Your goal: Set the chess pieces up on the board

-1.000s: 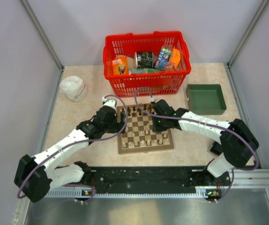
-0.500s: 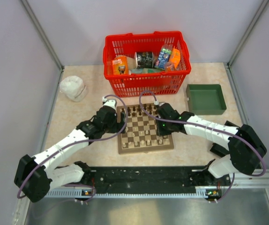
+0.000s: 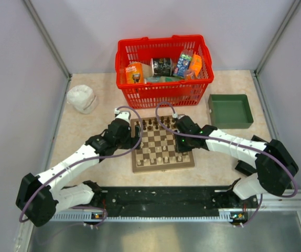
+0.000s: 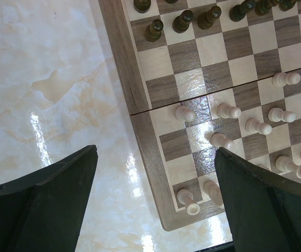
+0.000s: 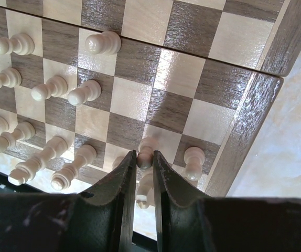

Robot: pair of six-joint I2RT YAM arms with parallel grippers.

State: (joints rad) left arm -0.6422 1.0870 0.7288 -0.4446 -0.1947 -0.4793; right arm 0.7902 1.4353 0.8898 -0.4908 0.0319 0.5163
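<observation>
Where the right arm reaches over the small checkered wooden chessboard on the beige marbled desk, the right claw is clamped on a pale tan wooden chess piece near the board's right edge. The fingers hold the piece's head. The left claw gapes wide across the board's left edge, its fingers cut off by the frame. Dark brown wooden pieces line the far rows.

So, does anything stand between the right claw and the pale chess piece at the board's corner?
Nothing visible does. The right claw has its fingers closed around the pale piece on the board. The nearest neighbour, a pale pawn, stands one square over toward the border, clear of the fingers.
</observation>
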